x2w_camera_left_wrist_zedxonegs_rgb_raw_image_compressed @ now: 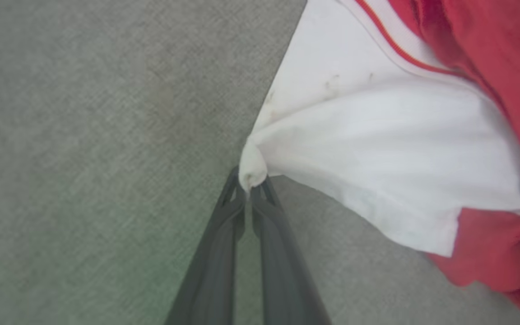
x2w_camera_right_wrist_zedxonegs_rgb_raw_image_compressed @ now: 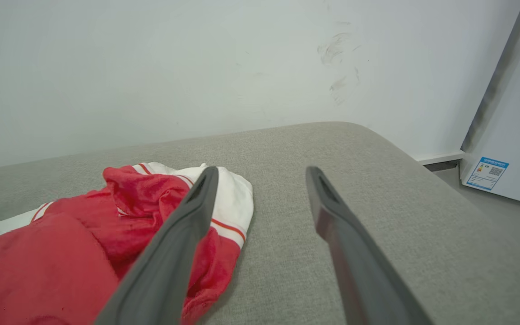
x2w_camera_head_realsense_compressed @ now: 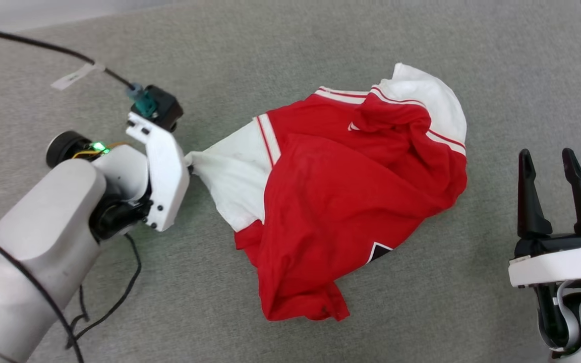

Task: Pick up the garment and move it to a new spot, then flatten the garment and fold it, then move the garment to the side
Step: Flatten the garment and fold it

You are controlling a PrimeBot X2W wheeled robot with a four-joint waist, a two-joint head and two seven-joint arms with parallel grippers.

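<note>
Left wrist view, nearest first: the left jaws are clenched on the bunched tip of a white sleeve of the red jersey shirt with short white sleeves and red-white striped trim, the cloth drawn taut away from them. The right jaws stand released, fingers apart, gripping nothing. Between the two pairs of jaws the shirt lies crumpled on the grey woven fabric surface, with a black white-edged patch showing at one fold. Beyond the right jaws rises a white wall, with a blue label to their right.
</note>
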